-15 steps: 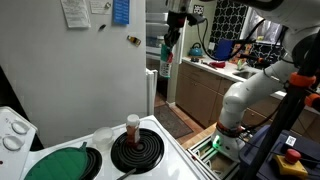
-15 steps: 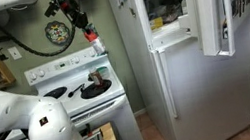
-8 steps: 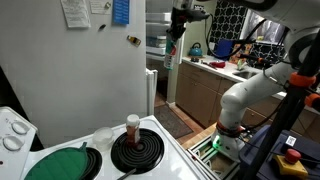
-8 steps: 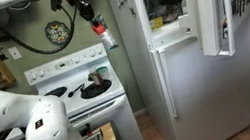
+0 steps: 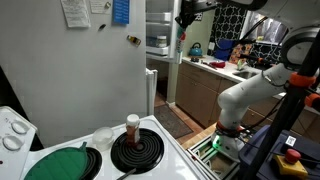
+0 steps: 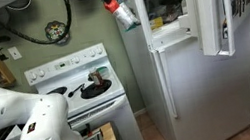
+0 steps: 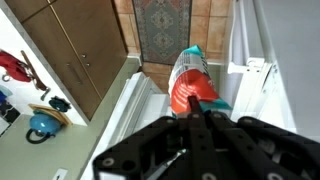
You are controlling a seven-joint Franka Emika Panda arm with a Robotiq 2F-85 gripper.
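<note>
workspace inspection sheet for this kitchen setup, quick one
surface: white stove with coil burners, partly taken up
job's things: red bag, held in the air near the open fridge, tilted in an exterior view
clutter: jar on a burner; green mat over another burner; clear bowl on the stove; blue kettle on the counter
tool: tool shut on the bag, high above the floor
cables: black cable looping from the arm
surroundings: fridge door swung open; rug on the tile floor; wood cabinets
</note>
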